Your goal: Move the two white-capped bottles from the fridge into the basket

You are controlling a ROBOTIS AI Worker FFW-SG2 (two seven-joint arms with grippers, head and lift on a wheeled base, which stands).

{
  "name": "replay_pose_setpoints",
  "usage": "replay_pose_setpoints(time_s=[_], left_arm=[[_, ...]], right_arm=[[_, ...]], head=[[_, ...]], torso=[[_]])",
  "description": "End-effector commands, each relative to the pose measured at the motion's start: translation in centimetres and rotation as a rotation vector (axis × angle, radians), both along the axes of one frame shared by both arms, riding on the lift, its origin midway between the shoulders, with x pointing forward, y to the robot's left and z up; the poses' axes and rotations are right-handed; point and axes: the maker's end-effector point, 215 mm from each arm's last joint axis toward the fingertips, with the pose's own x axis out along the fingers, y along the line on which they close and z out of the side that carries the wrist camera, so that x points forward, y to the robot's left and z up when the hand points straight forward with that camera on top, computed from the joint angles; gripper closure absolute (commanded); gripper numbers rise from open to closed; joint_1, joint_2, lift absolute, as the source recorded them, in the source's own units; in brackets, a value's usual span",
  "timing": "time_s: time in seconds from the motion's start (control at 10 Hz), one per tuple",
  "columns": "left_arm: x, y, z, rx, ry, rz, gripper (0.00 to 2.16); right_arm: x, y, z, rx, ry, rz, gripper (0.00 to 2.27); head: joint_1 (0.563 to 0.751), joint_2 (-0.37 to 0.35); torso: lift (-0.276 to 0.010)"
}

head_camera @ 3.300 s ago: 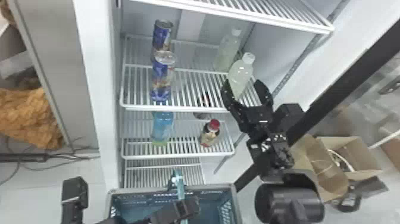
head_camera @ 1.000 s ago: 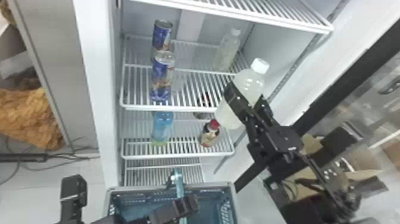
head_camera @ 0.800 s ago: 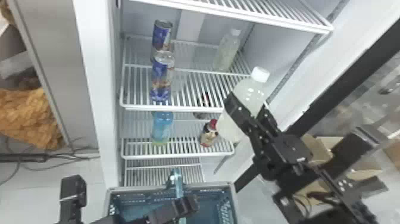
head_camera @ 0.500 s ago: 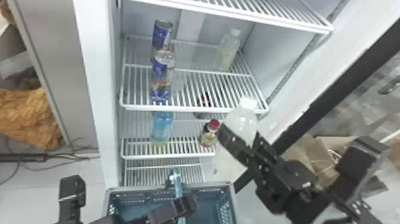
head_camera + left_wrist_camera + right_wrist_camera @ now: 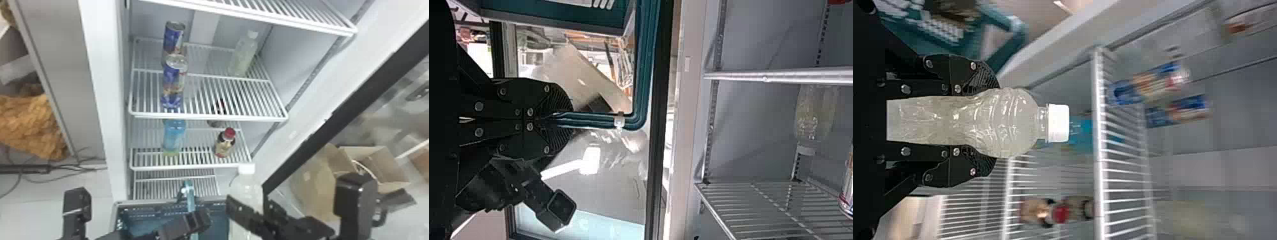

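Note:
My right gripper (image 5: 252,207) is at the basket's right end in the head view, shut around a white-capped bottle (image 5: 246,188), held upright. In the right wrist view the right gripper (image 5: 984,122) grips the lower part of this bottle (image 5: 1008,122). The other white-capped bottle (image 5: 244,56) stands at the back right of the fridge's upper shelf; the left wrist view shows that bottle (image 5: 814,117) too. Over the teal basket (image 5: 150,202) is my left gripper (image 5: 199,220); in the left wrist view the left gripper (image 5: 561,120) is clamped on the basket's handle (image 5: 594,120).
Two blue cans (image 5: 174,83) stand on the upper shelf's left side. Below them are a blue bottle (image 5: 174,135) and a red-capped bottle (image 5: 225,143). The open fridge door's dark edge (image 5: 335,118) slants along the right, with cardboard boxes (image 5: 376,162) beyond it.
The right gripper has taken its bottle off the upper shelf's front right and brought it out and down to the basket's right end. The left arm has stayed about where it was.

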Motion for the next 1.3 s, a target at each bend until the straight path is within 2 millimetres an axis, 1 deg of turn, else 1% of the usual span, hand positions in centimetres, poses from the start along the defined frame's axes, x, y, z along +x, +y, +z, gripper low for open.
replay_pose_setpoints(time_s=[0.0,0.2,0.4,0.5,0.7,0.8,1.1,1.2], left_arm=[[0.0,0.0,-0.1,0.001,0.000,0.001,1.19],[0.1,0.1,-0.1,0.002,0.000,0.003,1.19],[0.1,0.1,-0.1,0.002,0.000,0.003,1.19],[0.2,0.1,0.0,0.001,0.000,0.005,1.19],[0.1,0.1,-0.1,0.001,0.002,0.005,1.19],[0.1,0.2,-0.1,0.002,0.002,0.007,1.19],[0.1,0.2,-0.2,0.002,0.004,0.007,1.19],[0.2,0.1,0.0,0.001,0.000,0.005,1.19]], right_arm=[[-1.4,0.3,-1.5,-0.006,0.072,0.016,1.02],[-2.4,0.8,-2.4,0.002,0.124,0.037,1.02],[-3.9,1.2,-3.8,0.000,0.199,0.059,1.02],[-3.5,1.6,-3.6,0.005,0.188,0.068,1.02],[-3.4,2.1,-3.5,0.010,0.189,0.082,0.93],[-3.3,2.3,-3.9,0.017,0.194,0.087,0.92],[-3.1,2.3,-4.0,0.019,0.194,0.089,0.48],[-2.8,2.3,-3.8,0.018,0.182,0.086,0.40]], head=[[0.695,-0.350],[0.695,-0.350],[0.695,-0.350],[0.695,-0.350],[0.695,-0.350],[0.695,-0.350],[0.695,-0.350],[0.695,-0.350]], torso=[[0.000],[0.000],[0.000],[0.000],[0.000],[0.000],[0.000],[0.000]])
